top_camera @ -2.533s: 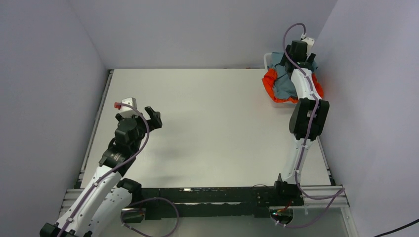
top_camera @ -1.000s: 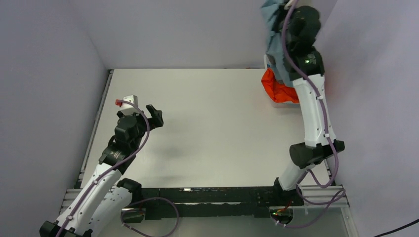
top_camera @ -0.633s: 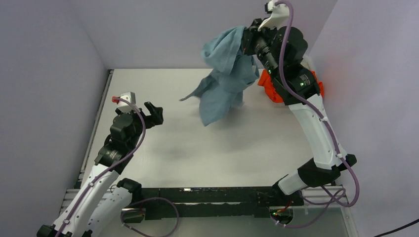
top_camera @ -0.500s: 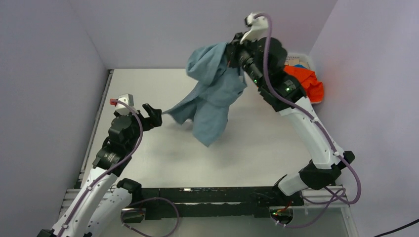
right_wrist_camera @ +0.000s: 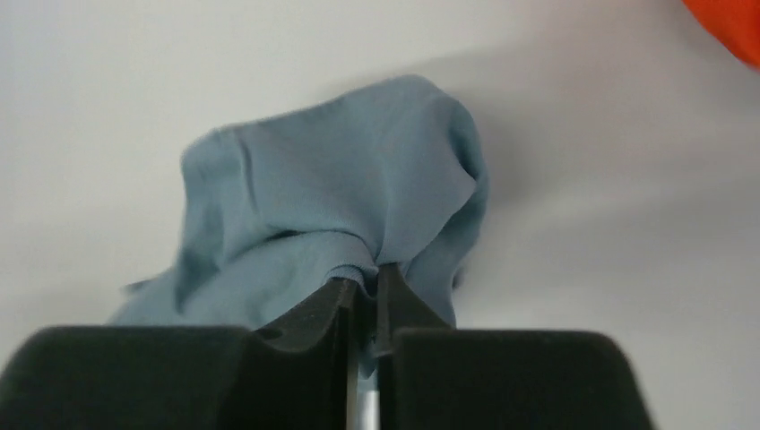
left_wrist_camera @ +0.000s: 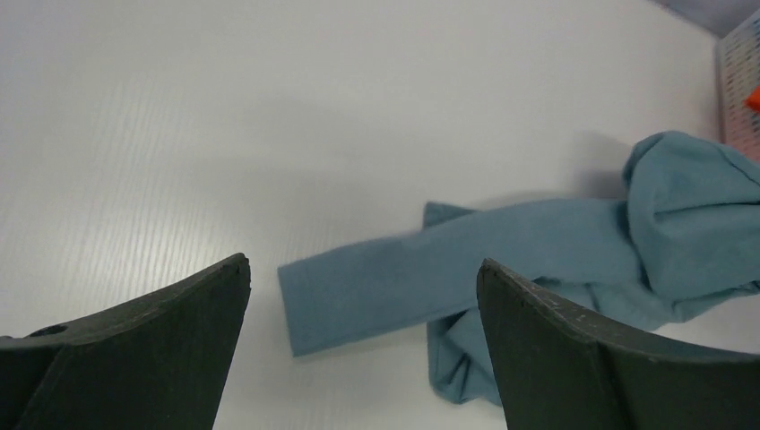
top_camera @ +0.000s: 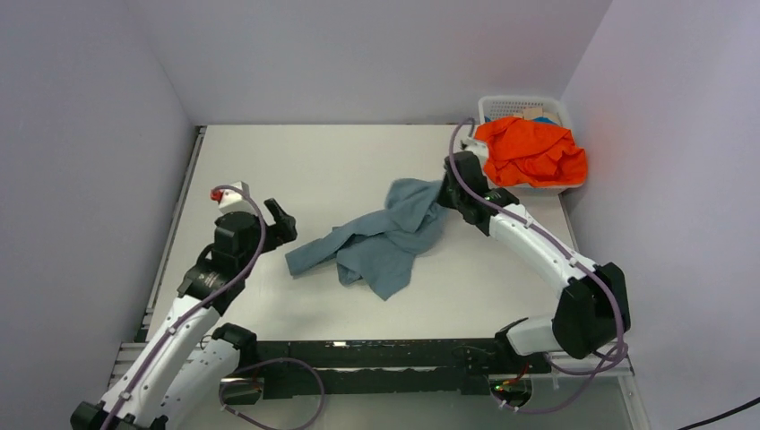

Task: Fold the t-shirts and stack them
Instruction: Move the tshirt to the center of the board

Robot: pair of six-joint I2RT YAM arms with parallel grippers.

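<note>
Top view: the blue-grey t-shirt (top_camera: 385, 237) is seen lying crumpled on the table (top_camera: 296, 152), approx. mid-table. Its long axis is laid diagonally, from the far right down toward the near left. The far-right end is bunched at the right gripper (top_camera: 445, 191). At the near-left end a narrow strip (top_camera: 314, 251) is stretched out toward the left gripper (top_camera: 280, 222), which is held just beside it, not touching. That end is judged the left arm's to take, since it's much the nearer. The orange t-shirt (top_camera: 531, 152) is heaped in the white mesh basket (top_camera: 524, 101) at the far right corner, spilling over the rim.

Left wrist view: the left gripper (left_wrist_camera: 363, 269) is shown w/ fingers wide apart and nothing btwn them. The strip (left_wrist_camera: 358, 291) is seen directly ahead and below, its squared end nearest the camera, w/ the rest of the shirt run off to the right into thicker folds. A corner of the basket (left_wrist_camera: 739, 81) is caught at the right edge.

Right wrist view: the right gripper (right_wrist_camera: 363, 300) is shown w/ fingers pressed together, a pinch of blue-grey cloth (right_wrist_camera: 341, 188) clamped btwn them. The fabric is puffed up into a soft hump just beyond the tips. It's matte, wrinkled and nowhere flat, so spreading is judged needed before any fold. A sliver of orange (right_wrist_camera: 730, 22) is visible top right.
</note>
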